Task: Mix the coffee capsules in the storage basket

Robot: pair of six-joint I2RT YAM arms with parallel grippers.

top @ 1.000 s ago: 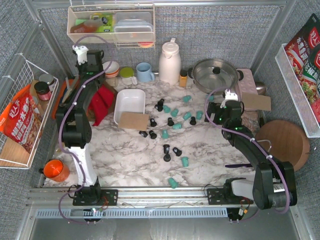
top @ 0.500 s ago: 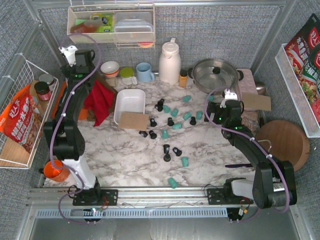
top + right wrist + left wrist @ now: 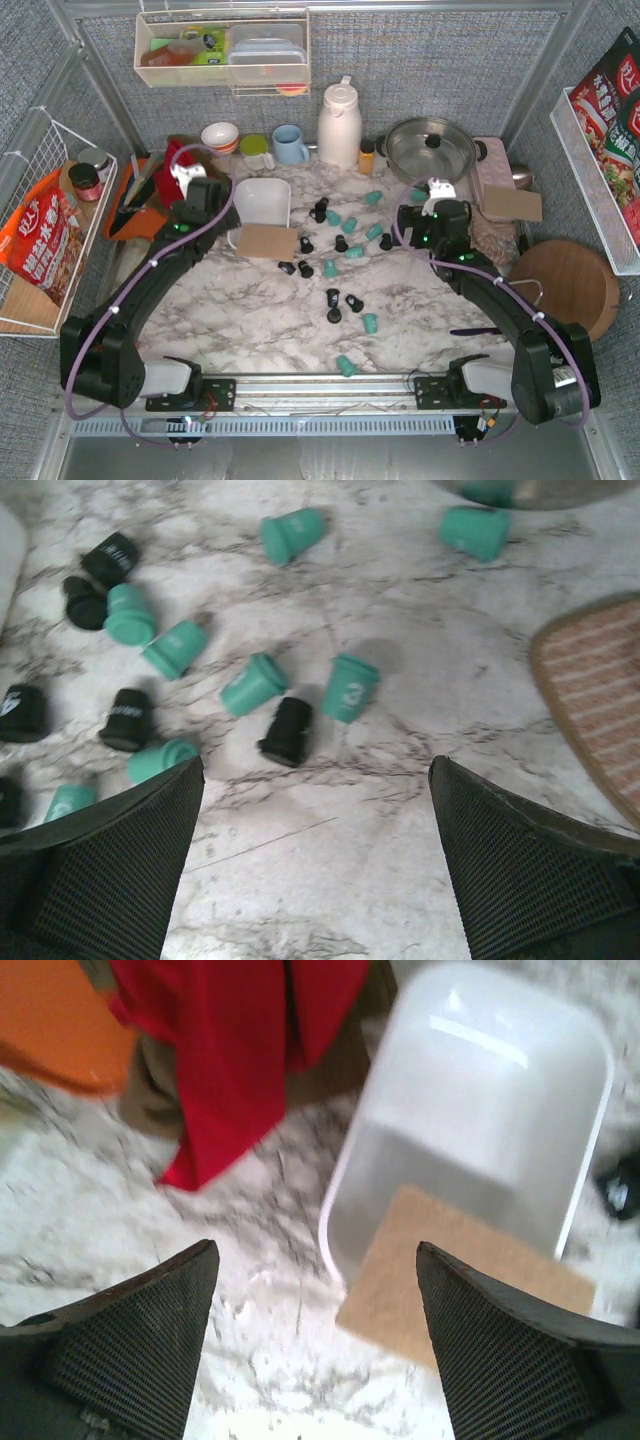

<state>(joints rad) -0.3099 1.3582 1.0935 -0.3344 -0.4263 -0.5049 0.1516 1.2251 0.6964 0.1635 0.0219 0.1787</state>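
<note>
Up on the overhead cam you get the whole layout. The storage basket [image 3: 262, 195] sits left of centre on the marble table [image 3: 250, 310], w/ a brown card [image 3: 266, 241] lying over its near end. The coffee capsules [image 3: 349, 224] are scattered on the marble to the right of it, teal and black jumbled together. They run from near the steel pot [image 3: 430, 148] at the back down to a lone teal one close to the table's near edge. Every one I can see is on the tabletop, outside the basket.

Same view puts the left gripper [image 3: 205, 200] just beside the basket's left wall and the right gripper [image 3: 425, 215] at the right edge of the scatter. Can't read the jaws from up there tho, the wrists cover them.

Wrist cams sort that out. On the left wrist cam, the left gripper [image 3: 312, 1252] has its jaws wide apart over the marble. The basket [image 3: 480, 1140] is ahead and to the right w/ the card [image 3: 450, 1270] overlapping its near corner. A red cloth [image 3: 240, 1050] is ahead-left, w/ smth orange [image 3: 50, 1020] by it (pic's blurry, can't say what).

On the right wrist cam, the right gripper [image 3: 315, 765] is spread too, bare marble between the fingers, capsules [image 3: 350, 687] just ahead. You get detail here that the top cam misses: a white "3" on one teal pod, white print on the black ones, most of them tipped on their sides. A pinkish woven mat [image 3: 595, 695] is at the right edge.
</note>
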